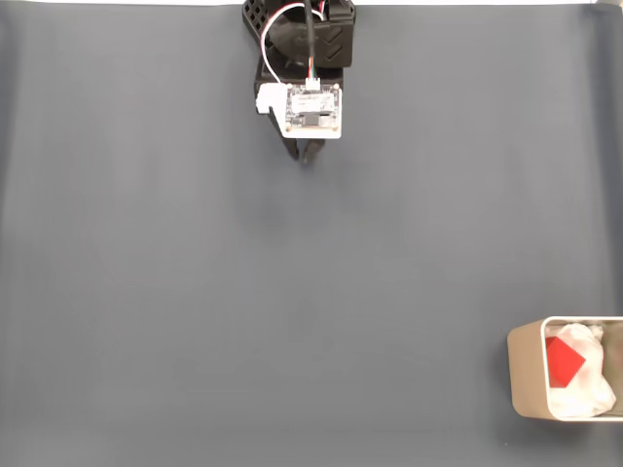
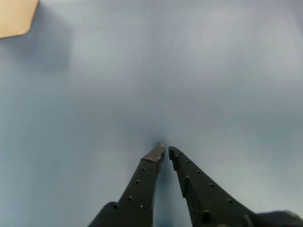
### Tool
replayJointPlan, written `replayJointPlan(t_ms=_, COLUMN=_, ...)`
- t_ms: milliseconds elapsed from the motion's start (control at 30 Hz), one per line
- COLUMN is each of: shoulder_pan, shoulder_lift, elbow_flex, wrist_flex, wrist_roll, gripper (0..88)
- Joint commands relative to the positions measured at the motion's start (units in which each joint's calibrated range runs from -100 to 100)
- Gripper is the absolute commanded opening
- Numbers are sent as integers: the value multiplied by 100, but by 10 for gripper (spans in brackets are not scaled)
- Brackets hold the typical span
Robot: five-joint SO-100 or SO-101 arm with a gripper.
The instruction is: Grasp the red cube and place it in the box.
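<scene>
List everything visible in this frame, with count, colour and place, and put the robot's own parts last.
red cube: one, bright red, inside the box on the white padding, fixed view lower right.
box: one, beige-cream, at the lower right edge of the fixed view; a corner shows top left in the wrist view.
white padding: one wad, white, inside the box under the cube.
table cover: one, dark grey-blue, under everything.
arm: one, black with a white camera board, top centre of the fixed view.
tool: one, black, fingertips nearly together, holding nothing.
</scene>
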State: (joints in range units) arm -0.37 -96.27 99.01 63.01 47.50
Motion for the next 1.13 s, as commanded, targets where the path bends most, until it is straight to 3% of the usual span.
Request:
replayJointPlan(t_ms=0, shoulder_pan=51, shoulder_lift=-261, elbow_flex=81, wrist_flex=675, wrist_roll=-68, gripper=0)
replayJointPlan(t_ms=133, shoulder_pan=58, shoulder_lift=-365, elbow_flex=81, wrist_flex=1248, wrist_roll=24, gripper=0)
replayJointPlan(t_ms=1100, shoulder_pan=137, shoulder_lift=-365, elbow_flex=81, wrist_flex=1281, wrist_roll=122, gripper=6)
